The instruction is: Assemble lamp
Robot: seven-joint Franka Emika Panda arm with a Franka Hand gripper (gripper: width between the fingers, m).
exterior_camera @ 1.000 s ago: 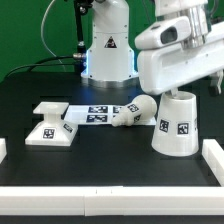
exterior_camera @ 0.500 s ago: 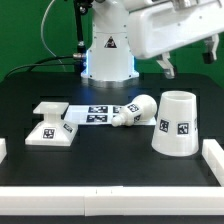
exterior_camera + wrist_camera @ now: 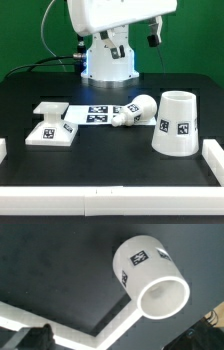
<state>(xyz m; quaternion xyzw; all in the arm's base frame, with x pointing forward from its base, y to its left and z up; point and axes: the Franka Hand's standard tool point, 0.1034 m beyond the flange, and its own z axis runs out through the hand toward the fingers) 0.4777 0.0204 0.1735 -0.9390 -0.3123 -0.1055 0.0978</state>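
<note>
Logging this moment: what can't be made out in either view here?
The gripper: exterior view, small and partly cut by the top edge.
The shade: the wrist view is blurred, so its tags are unreadable.
The bulb: exterior view, neck detail too small; outside the wrist view.
The base: exterior view, top detail too small; outside the wrist view.

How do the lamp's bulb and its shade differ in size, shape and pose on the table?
The bulb lies on its side; the shade stands upright. The bulb is far smaller than the shade. The bulb is rounded with a neck; the shade is a tapered cup, open on top. Both are white with black-and-white tags.
</note>
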